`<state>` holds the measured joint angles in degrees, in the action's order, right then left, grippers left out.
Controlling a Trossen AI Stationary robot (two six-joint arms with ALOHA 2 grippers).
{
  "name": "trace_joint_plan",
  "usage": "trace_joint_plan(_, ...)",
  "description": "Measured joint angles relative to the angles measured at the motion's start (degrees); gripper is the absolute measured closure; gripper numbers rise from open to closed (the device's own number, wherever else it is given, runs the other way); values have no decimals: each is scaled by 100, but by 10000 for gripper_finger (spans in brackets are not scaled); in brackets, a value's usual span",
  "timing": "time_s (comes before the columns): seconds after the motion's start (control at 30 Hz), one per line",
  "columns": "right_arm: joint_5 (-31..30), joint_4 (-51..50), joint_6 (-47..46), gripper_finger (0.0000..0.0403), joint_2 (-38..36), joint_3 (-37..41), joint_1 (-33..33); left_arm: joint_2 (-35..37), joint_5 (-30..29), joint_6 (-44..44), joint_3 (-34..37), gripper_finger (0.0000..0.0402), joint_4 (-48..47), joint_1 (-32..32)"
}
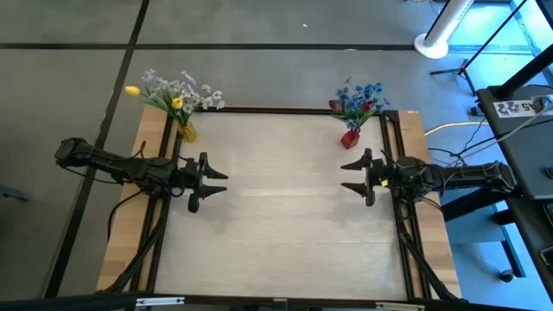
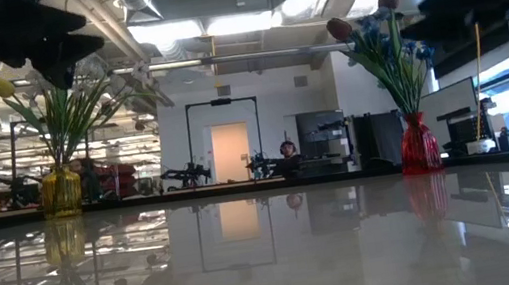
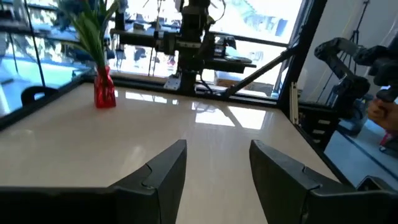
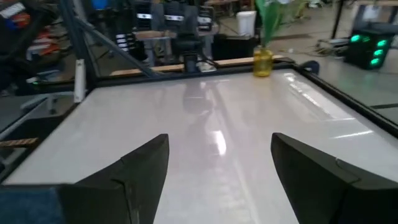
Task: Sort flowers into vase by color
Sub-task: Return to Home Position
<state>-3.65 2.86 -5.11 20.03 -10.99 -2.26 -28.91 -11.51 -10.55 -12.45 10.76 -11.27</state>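
A yellow vase (image 1: pixel 187 132) stands on its base at the table's far left corner, with yellow tulips and pale white sprays (image 1: pixel 180 90) sticking up out of it; it also shows in the low view (image 2: pixel 61 191) and the right wrist view (image 4: pixel 262 61). A red vase (image 1: pixel 350 137) stands on its base at the far right, with blue clusters and a dark red tulip (image 1: pixel 359 99) in it; it shows too in the low view (image 2: pixel 418 145) and the left wrist view (image 3: pixel 104 88). My left gripper (image 1: pixel 212 181) hovers open by the left edge. My right gripper (image 1: pixel 352 175) hovers open by the right edge.
The pale tabletop (image 1: pixel 285 207) between the two grippers holds no objects. Black frame rails run along the table's left and right sides (image 1: pixel 406 233). Beyond the table, a lab room with benches and equipment shows in the low view.
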Motion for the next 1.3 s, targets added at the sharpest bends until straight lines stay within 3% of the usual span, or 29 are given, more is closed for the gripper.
trace_joint_plan(0.23,200,15,49,123,-907,552,0,2,0,331,0,230,22,0)
trace_joint_plan(0.47,-144,41,129,123,-1564,1001,0,2,0,357,0,230,22,0)
trace_joint_plan(0.87,-194,43,552,123,-1987,1037,4,12,10,310,0,230,17,0)
trace_joint_plan(1.17,-174,-60,490,123,-1982,1042,4,1305,156,655,0,230,-987,0)
trace_joint_plan(1.3,-174,-73,486,123,-1980,1046,4,1606,559,846,81,230,-1109,-2)
